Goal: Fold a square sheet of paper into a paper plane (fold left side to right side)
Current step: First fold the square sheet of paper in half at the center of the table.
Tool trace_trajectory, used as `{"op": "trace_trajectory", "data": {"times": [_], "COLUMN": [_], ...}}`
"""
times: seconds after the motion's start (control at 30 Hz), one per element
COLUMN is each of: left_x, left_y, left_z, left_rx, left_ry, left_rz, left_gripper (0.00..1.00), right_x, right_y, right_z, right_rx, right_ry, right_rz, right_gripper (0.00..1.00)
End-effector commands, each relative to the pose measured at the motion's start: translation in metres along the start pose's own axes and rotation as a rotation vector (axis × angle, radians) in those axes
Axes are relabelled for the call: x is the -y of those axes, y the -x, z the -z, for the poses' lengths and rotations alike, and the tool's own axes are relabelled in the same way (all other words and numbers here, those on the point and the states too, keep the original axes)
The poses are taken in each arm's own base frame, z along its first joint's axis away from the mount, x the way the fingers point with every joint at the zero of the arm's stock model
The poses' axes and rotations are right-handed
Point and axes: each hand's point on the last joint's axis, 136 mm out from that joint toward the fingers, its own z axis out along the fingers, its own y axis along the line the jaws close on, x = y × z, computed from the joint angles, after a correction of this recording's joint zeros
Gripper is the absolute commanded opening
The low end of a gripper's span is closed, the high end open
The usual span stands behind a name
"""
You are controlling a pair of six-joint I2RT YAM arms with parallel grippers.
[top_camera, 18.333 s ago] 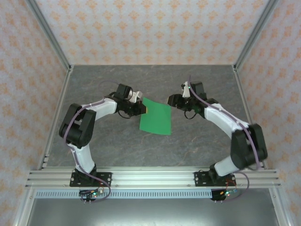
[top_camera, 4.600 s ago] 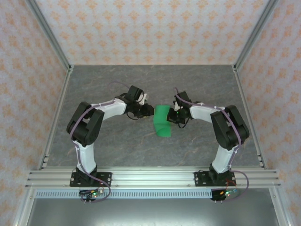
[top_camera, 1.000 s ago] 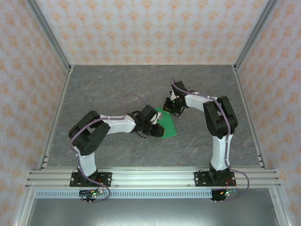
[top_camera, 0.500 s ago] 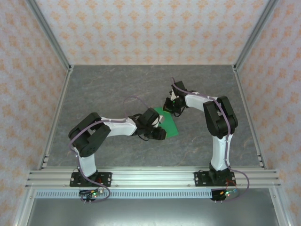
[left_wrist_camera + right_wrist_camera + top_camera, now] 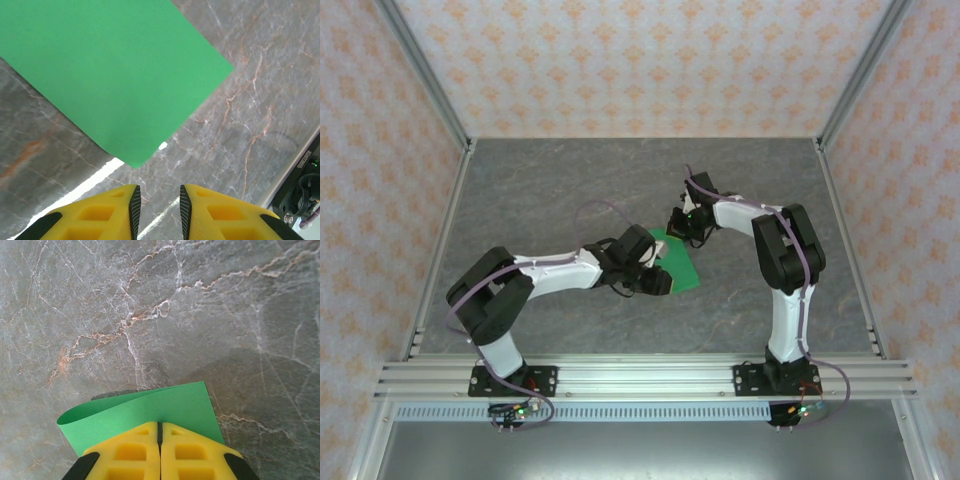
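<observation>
Grey marble-look table (image 5: 550, 190) boxed in by pale walls (image 5: 640, 60) with little orange flower prints, and an aluminium frame (image 5: 640, 377) running along the near edge. Count is easy: one green paper sheet (image 5: 681, 264), two arms, two grippers.

The sheet lies roughly mid-table, a bit right of centre, turned at an angle. From the right wrist camera it (image 5: 150, 407) looks doubled over, with one side a soft loop rather than a sharp crease.

The left arm (image 5: 555, 270) has its elbow parked out to the left and its forearm stretched low across the table toward the middle. The left gripper (image 5: 660, 283) sits at the sheet's near-left edge. Its wrist camera shows the yellow fingers (image 5: 158, 200) a narrow gap apart with bare table showing through, nothing held, and a corner of the paper (image 5: 110, 75) just ahead of the tips.

The right arm (image 5: 785, 250) stands tall off its base, then bends left and away. The right gripper (image 5: 682, 222) is at the sheet's far corner, fingers (image 5: 160, 429) pushed fully together. The paper runs flat under the tips, not in the seam between them. Can't tell if it's actually pressing down or only just over it.
</observation>
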Motion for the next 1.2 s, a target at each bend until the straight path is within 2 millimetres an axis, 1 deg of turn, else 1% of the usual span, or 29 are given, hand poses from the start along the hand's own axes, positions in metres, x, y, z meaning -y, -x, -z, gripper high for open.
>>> {"op": "trace_trajectory", "data": {"times": [0.0, 0.03, 0.13, 0.33, 0.4, 0.6, 0.77, 0.9, 1.0, 1.17], "left_x": [0.003, 0.005, 0.005, -0.001, -0.004, -0.020, -0.016, -0.004, 0.001, 0.003], "left_y": [0.013, 0.015, 0.019, 0.017, 0.012, -0.011, -0.024, -0.033, -0.040, -0.051], "left_z": [-0.007, -0.011, -0.019, -0.027, -0.031, -0.039, -0.040, -0.041, -0.042, -0.040], "left_rx": [0.006, 0.001, -0.008, -0.030, -0.046, -0.106, -0.132, -0.151, -0.165, -0.180], "left_ry": [-0.013, -0.021, -0.027, -0.014, -0.010, 0.020, 0.001, -0.020, -0.032, -0.043], "left_rz": [-0.015, -0.041, -0.045, -0.047, -0.041, -0.016, -0.025, -0.059, -0.070, -0.074], "left_gripper": [0.30, 0.30, 0.30, 0.30, 0.30, 0.30, 0.30, 0.30, 0.30, 0.30], "right_x": [0.046, 0.046, 0.046, 0.045, 0.045, 0.045, 0.045, 0.046, 0.046, 0.047], "right_y": [-0.019, -0.018, -0.018, -0.018, -0.018, -0.018, -0.017, -0.018, -0.018, -0.018], "right_z": [-0.016, -0.016, -0.016, -0.016, -0.016, -0.016, -0.015, -0.015, -0.015, -0.015], "right_rx": [-0.058, -0.057, -0.058, -0.057, -0.057, -0.056, -0.056, -0.056, -0.057, -0.057], "right_ry": [-0.171, -0.171, -0.170, -0.169, -0.169, -0.170, -0.175, -0.177, -0.178, -0.178], "right_rz": [-0.036, -0.036, -0.036, -0.035, -0.035, -0.035, -0.034, -0.033, -0.033, -0.035], "right_gripper": [0.06, 0.06, 0.06, 0.06, 0.06, 0.06, 0.06, 0.07, 0.06, 0.06]}}
